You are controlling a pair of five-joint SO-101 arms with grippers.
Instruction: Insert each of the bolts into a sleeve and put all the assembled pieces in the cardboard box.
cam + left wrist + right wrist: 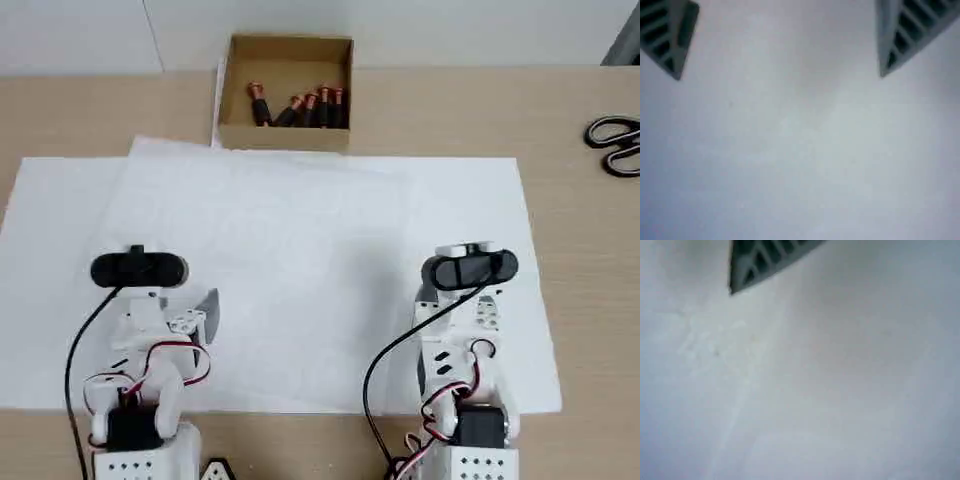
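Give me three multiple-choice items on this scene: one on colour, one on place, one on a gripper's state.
1. The sheet is: A) green; B) white; C) black.
2. The assembled pieces lie: A) in the cardboard box; B) on the sheet; C) in a gripper.
3. The left gripper is: A) shut on a bolt; B) shut, empty; C) open, empty.
Key: 1 B, it is plain white paper; 2 A, they lie inside the box's walls; 3 C, its fingertips stand apart over bare paper.

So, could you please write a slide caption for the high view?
Assembled pieces lie in the cardboard box; left arm and right arm sit over white paper.
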